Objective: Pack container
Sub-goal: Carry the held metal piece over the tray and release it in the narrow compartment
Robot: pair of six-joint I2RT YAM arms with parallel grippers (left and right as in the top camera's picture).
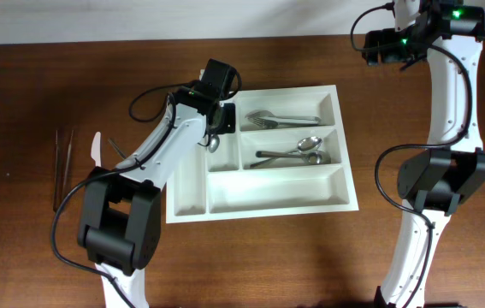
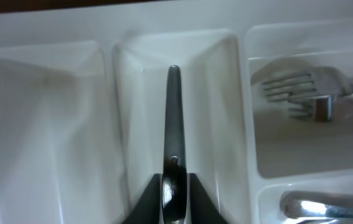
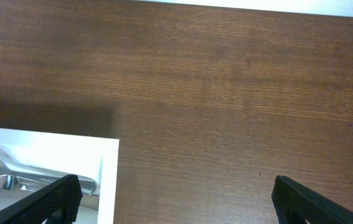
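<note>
The container, a white cutlery tray [image 1: 259, 208], lies mid-table. My left gripper [image 1: 216, 128] is over its left side and is shut on a dark metal utensil [image 2: 174, 118]. The utensil's handle points along the second narrow compartment [image 2: 213, 112], just above its floor. My right gripper [image 1: 377, 44] is open and holds nothing, above bare table at the back right. Its fingers [image 3: 176, 186] frame the wood beside the tray's corner [image 3: 51, 149].
Forks [image 1: 280, 118] lie in the top wide compartment and spoons [image 1: 298, 152] in the middle one. Left of the tray on the table lie thin dark sticks [image 1: 62, 167] and a white plastic knife [image 1: 97, 150]. The table's far edge is near the right arm.
</note>
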